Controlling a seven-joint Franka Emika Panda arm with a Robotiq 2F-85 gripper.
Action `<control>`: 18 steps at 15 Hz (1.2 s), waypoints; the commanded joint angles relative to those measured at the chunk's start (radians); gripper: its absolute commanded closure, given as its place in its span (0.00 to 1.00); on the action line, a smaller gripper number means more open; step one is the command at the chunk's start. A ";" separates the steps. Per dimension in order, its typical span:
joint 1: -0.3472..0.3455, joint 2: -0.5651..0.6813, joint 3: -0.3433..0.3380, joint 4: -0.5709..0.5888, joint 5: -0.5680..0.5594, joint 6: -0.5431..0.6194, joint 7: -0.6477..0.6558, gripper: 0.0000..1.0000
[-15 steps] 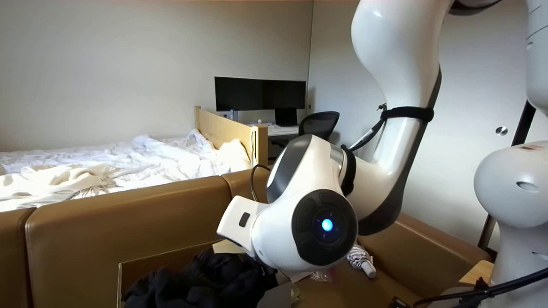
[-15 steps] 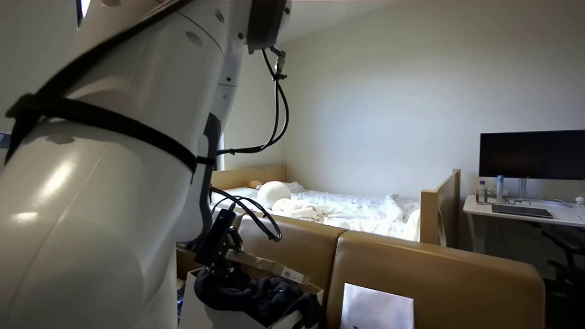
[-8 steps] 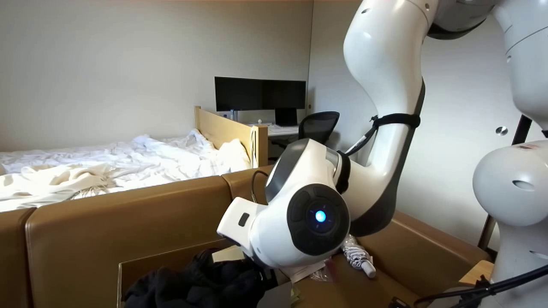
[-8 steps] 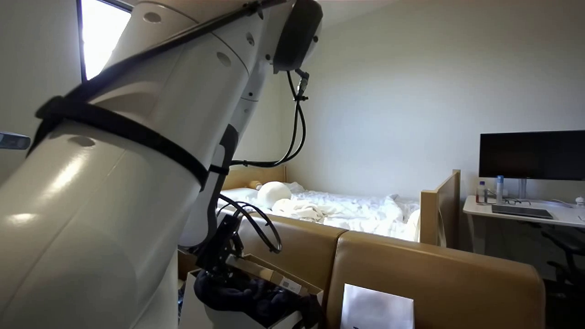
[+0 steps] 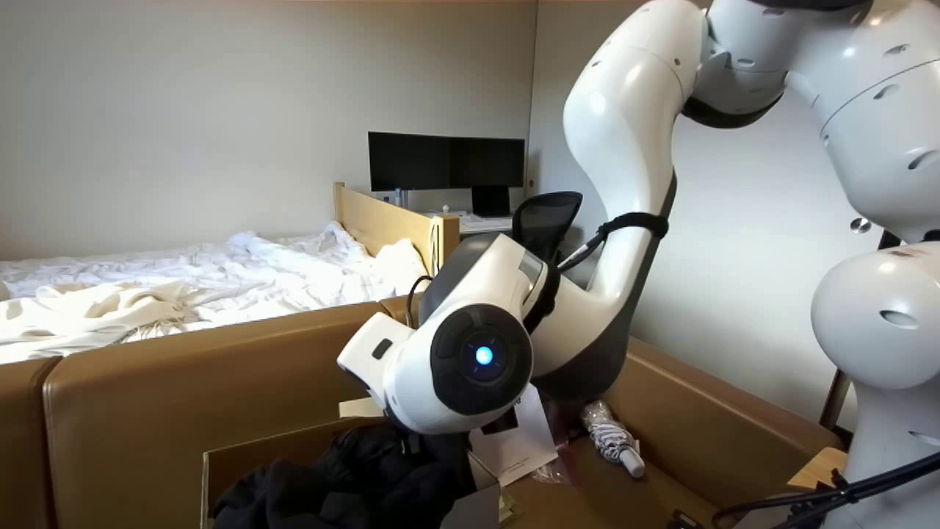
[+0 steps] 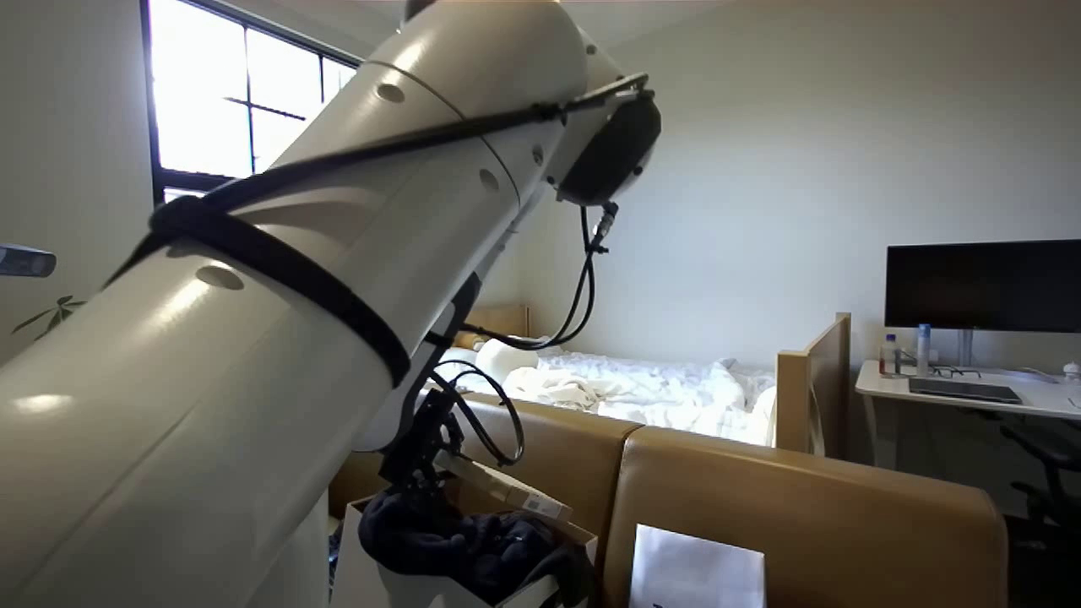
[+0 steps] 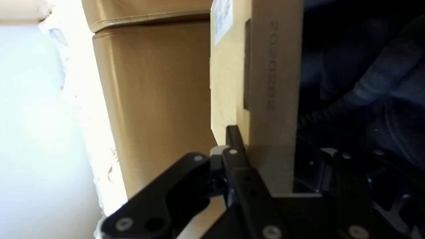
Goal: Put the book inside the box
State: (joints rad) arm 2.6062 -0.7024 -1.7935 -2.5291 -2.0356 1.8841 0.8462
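Wrist view, sofa (image 7: 162, 109): brown backrest beyond the grip.
Box (image 6: 372, 578): in front of the sofa in both exterior views, stuffed with dark clothes (image 6: 473, 545). Releasing seems the current step: best let go gently.
Book (image 6: 507, 490): presumably this tan slab, tilted near the box's back rim, jutting forward from the gripper (image 7: 269, 141).
Gripper: narrow, holding the book's near end, one finger (image 7: 234, 137) against its face, the other lost in shadow.
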 commanded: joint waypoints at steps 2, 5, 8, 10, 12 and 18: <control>0.001 -0.288 -0.032 0.013 -0.118 -0.157 -0.095 0.93; 0.002 -0.415 -0.046 0.043 -0.174 -0.206 -0.141 0.47; 0.003 -0.514 -0.047 0.083 -0.238 -0.264 -0.178 0.34; 0.004 -0.577 -0.047 0.104 -0.286 -0.305 -0.203 0.21; 0.005 -0.637 -0.047 0.121 -0.332 -0.343 -0.224 0.08; 0.008 -0.720 0.007 0.180 -0.426 -0.353 -0.281 0.00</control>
State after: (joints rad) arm 2.6143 -1.3372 -1.8518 -2.3646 -2.4153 1.5875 0.6311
